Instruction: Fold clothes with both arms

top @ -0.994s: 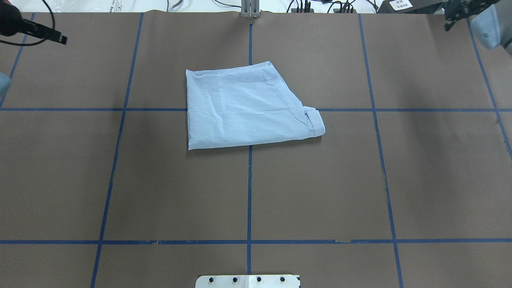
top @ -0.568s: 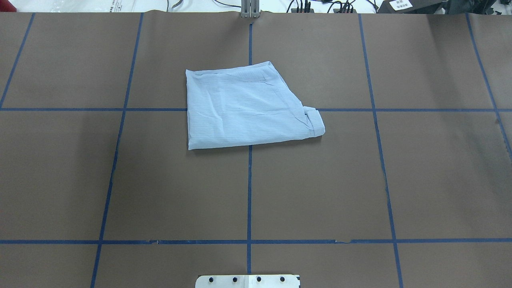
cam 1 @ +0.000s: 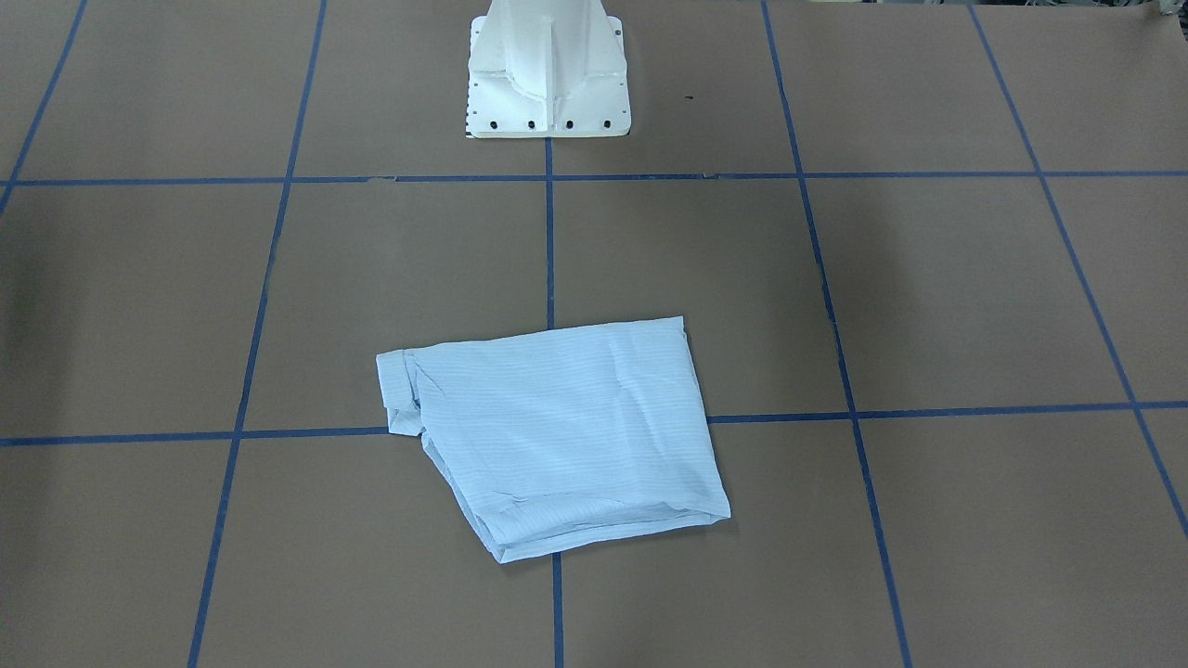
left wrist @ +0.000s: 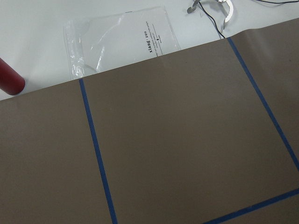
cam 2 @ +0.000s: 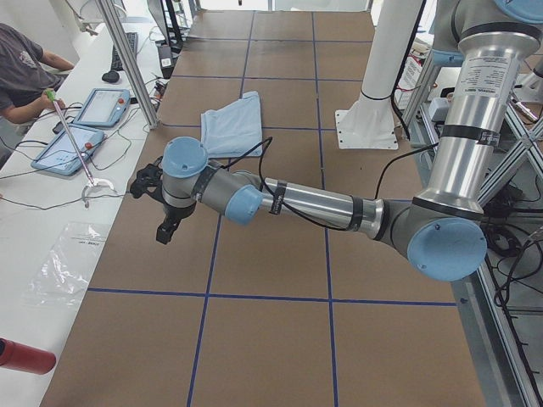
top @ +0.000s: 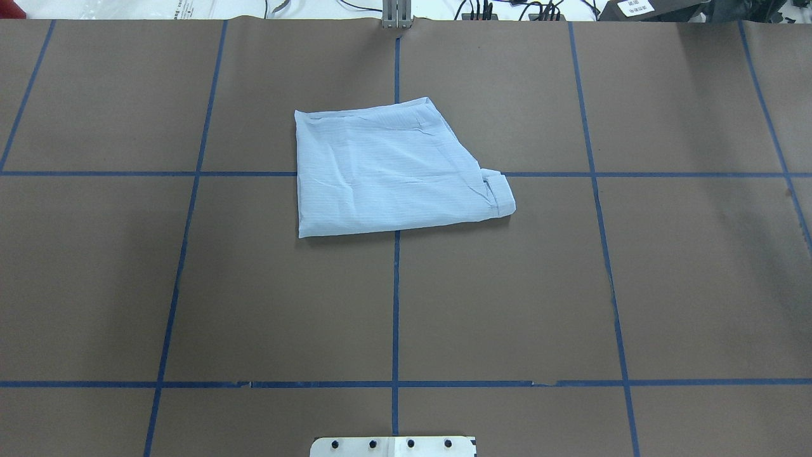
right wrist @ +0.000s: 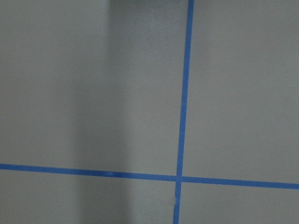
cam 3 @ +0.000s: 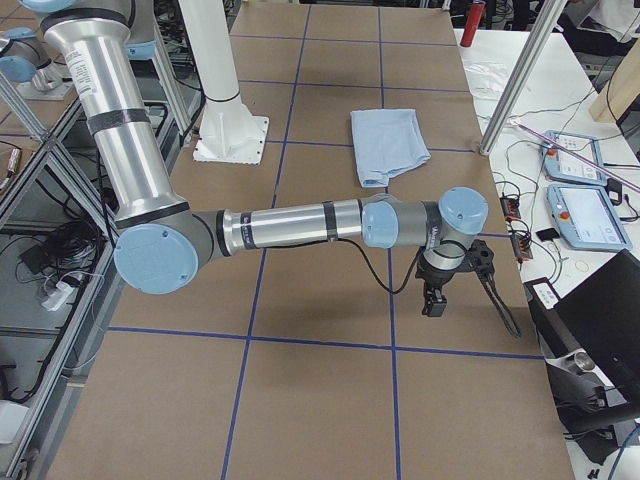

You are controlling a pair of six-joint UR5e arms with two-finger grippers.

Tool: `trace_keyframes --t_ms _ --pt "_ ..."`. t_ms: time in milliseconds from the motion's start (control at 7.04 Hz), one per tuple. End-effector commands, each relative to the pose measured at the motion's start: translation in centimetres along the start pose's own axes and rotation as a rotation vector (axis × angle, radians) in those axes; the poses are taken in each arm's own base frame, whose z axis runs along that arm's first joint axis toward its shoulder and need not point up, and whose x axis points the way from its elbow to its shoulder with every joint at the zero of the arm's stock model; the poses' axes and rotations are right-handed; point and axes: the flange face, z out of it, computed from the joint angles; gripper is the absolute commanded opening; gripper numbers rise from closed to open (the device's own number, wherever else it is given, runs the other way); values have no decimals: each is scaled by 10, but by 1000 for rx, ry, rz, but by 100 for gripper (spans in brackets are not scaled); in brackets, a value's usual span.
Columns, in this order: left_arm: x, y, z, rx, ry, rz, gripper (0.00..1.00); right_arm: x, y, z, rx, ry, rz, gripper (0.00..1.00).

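Observation:
The pale-blue shirt lies folded into a compact, roughly square bundle on the brown table, a small folded tab at its right edge. It also shows in the front view and both side views. Nothing touches it. My left gripper hangs near the table's left end, far from the shirt, and it is open. The right gripper hangs near the right end, also open. The right wrist view shows only bare paper and blue tape; the left also shows part of the bench.
The white pedestal base stands at the robot's side of the table. A person sits at the bench beyond the far edge, with tablets, a red bottle and a plastic bag there.
Both arms, seen at the upper corners of the overhead view a second ago, have left that view. The shirt has not moved.

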Motion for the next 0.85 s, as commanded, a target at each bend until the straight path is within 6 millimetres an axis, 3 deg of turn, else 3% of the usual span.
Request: trace_keyframes --t_ms 0,142,284,426,710 --pt "-5 17 1 -14 -4 85 100 -22 -4 -8 31 -11 -54 100" --pt "-4 8 -1 -4 -35 94 100 -33 -7 3 11 -11 -69 100" --pt "2 -7 -11 17 -60 108 100 -36 -7 0 17 -21 -75 100" --pt "-4 3 -4 -2 -53 89 100 -39 -7 -4 25 -18 -82 100" --pt "3 2 -11 11 -52 102 100 -41 -9 0 20 -13 -76 100"
